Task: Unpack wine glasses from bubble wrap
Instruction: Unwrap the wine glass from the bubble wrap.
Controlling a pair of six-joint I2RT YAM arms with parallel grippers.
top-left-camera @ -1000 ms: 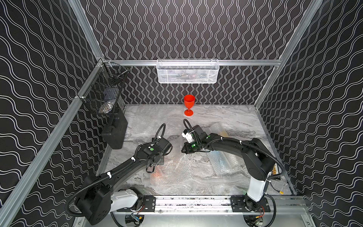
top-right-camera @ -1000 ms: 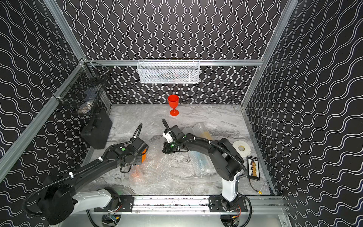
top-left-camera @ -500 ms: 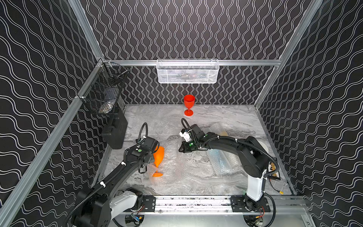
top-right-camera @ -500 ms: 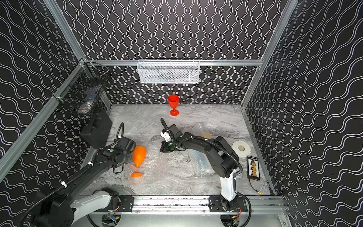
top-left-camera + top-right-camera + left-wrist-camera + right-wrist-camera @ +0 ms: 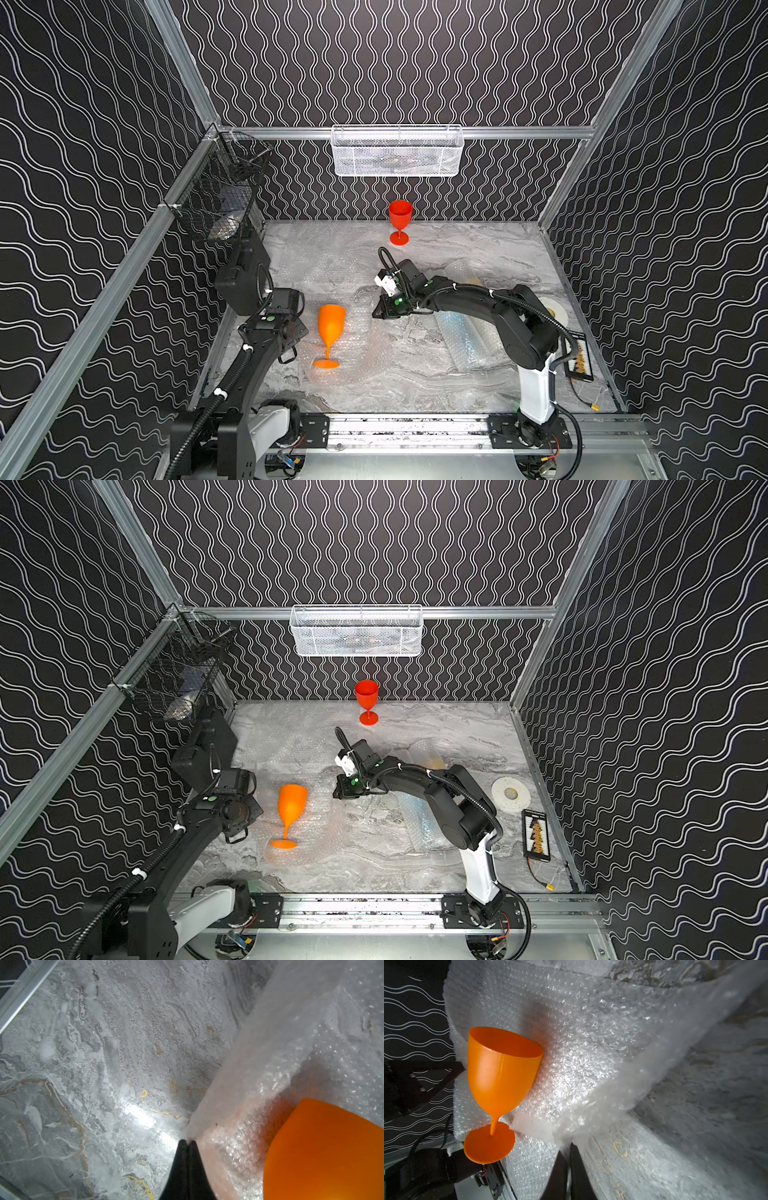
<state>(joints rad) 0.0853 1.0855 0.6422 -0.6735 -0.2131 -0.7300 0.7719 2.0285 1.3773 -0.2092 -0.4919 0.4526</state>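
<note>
Fingers pinched shut, the left gripper (image 5: 187, 1144) and right gripper (image 5: 568, 1147) each hold an edge of one bubble wrap sheet (image 5: 591, 1053); the orange glass (image 5: 331, 328), mostly hidden under the left arm a second ago, now rests bared on it. Two are freed (red glass (image 5: 400, 220) upright by the back wall); no writing is readable.
</note>
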